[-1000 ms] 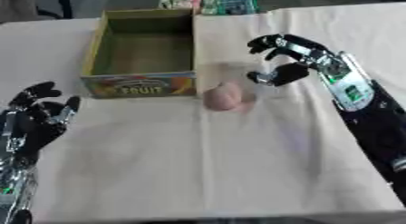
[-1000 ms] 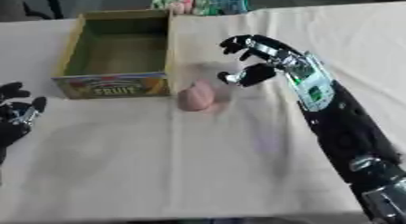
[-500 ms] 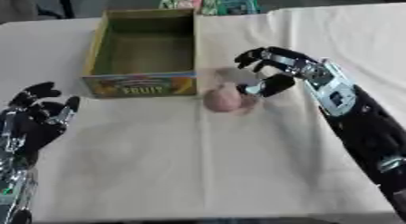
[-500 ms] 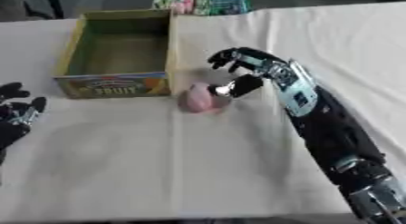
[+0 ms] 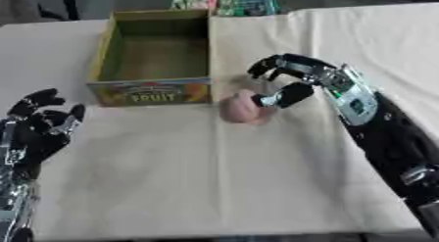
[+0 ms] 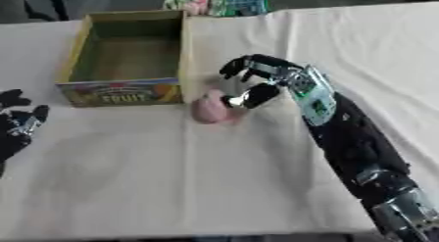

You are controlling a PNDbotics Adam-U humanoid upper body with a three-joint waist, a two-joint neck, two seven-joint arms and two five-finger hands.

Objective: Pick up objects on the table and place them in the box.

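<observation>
Right hand (image 5: 290, 84) arches over the pink object (image 5: 239, 108), fingers spread, thumb touching its side; an off-centre squeeze could roll it away.

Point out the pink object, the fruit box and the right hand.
pink object (image 5: 237, 108), left eye view, its rounded middle.
fruit box (image 5: 154, 92), left eye view, its printed front wall.
right hand (image 5: 302, 77), left eye view, its palm.

Box (image 5: 153, 91) toward table's (image 5: 214, 187) far left; rounded object (image 5: 239, 108) just beside its near right corner; right hand (image 5: 290, 82) arched over object; left hand (image 5: 41, 126) at left edge.
</observation>
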